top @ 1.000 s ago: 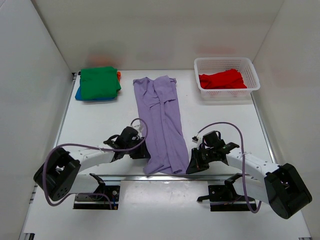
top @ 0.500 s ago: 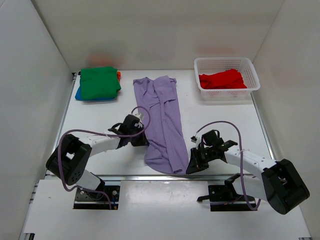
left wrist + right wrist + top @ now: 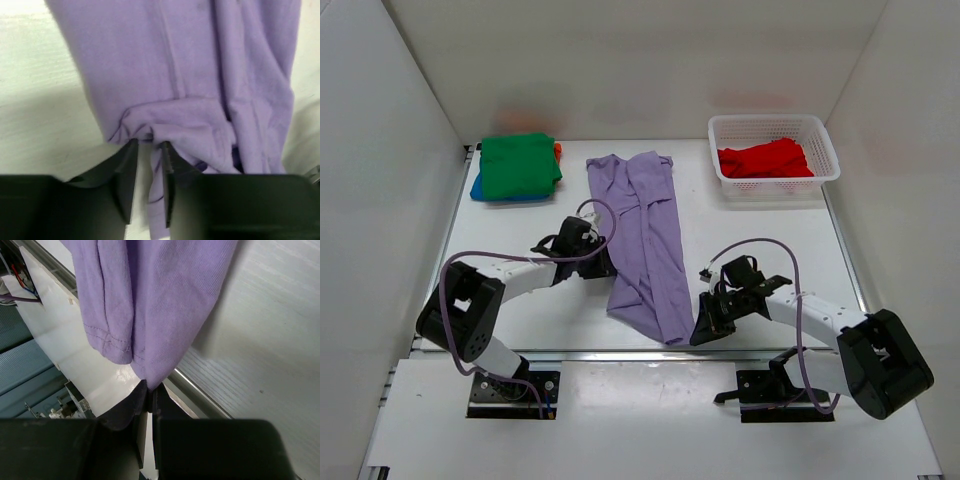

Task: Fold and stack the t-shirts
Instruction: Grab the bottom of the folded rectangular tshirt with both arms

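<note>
A lavender t-shirt [image 3: 645, 230], folded into a long strip, lies down the middle of the table. My left gripper [image 3: 603, 264] is at the strip's left edge, about two thirds of the way down. In the left wrist view its jaws [image 3: 149, 142] stand narrowly apart around a bunched fold of the lavender cloth [image 3: 200, 75]. My right gripper [image 3: 700, 328] is shut on the near right corner of the hem [image 3: 160, 300], close to the table's front edge. The green [image 3: 518, 165], blue [image 3: 478, 188] and orange [image 3: 558, 150] t-shirts are stacked folded at the far left. The red one [image 3: 765, 160] lies in the basket.
A white mesh basket [image 3: 825, 150] stands at the far right. A metal rail [image 3: 570, 352] runs along the table's near edge, just below the shirt's hem. White walls close in the left, right and back sides.
My left gripper has moved away from me along the shirt's left edge, dragging the near left part of the hem up the table. The right gripper has shifted only slightly.
</note>
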You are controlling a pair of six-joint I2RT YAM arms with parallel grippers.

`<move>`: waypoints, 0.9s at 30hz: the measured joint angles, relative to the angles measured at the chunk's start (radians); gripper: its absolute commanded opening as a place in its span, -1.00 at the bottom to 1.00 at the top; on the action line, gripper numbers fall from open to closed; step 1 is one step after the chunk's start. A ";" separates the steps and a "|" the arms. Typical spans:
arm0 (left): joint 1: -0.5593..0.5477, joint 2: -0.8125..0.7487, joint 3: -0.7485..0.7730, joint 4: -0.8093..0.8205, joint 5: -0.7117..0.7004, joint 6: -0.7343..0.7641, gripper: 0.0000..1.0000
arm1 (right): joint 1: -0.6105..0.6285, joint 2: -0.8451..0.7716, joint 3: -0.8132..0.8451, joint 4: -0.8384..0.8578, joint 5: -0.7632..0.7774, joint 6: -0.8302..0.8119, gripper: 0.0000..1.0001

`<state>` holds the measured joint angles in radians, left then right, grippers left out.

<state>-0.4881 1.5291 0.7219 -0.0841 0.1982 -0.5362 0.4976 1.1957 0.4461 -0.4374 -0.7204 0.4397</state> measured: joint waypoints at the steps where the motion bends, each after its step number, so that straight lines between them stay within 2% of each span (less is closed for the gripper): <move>1: 0.006 0.001 -0.013 0.010 0.011 -0.002 -0.11 | 0.000 0.004 0.000 0.000 0.000 0.000 -1.00; 6: 0.035 -0.073 -0.124 0.032 0.046 -0.004 0.11 | 0.000 0.019 0.000 0.000 0.000 0.000 -1.00; 12: 0.065 -0.355 -0.326 0.106 0.050 -0.023 -0.03 | 0.006 0.029 0.000 0.008 -0.002 0.001 -1.00; 15: 0.035 -0.421 -0.428 0.208 0.057 -0.062 -0.02 | 0.008 0.030 0.000 0.018 -0.004 0.002 -1.00; 19: -0.019 -0.453 -0.548 0.305 0.057 -0.125 -0.02 | 0.013 0.031 0.000 0.022 -0.006 0.005 -1.00; 27: -0.067 -0.412 -0.552 0.385 0.040 -0.158 -0.03 | 0.014 0.033 -0.001 0.034 -0.006 0.010 -1.00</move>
<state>-0.5552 1.1172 0.1703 0.3012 0.2386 -0.6937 0.5117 1.2285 0.4450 -0.4030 -0.7269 0.4496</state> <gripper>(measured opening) 0.497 0.031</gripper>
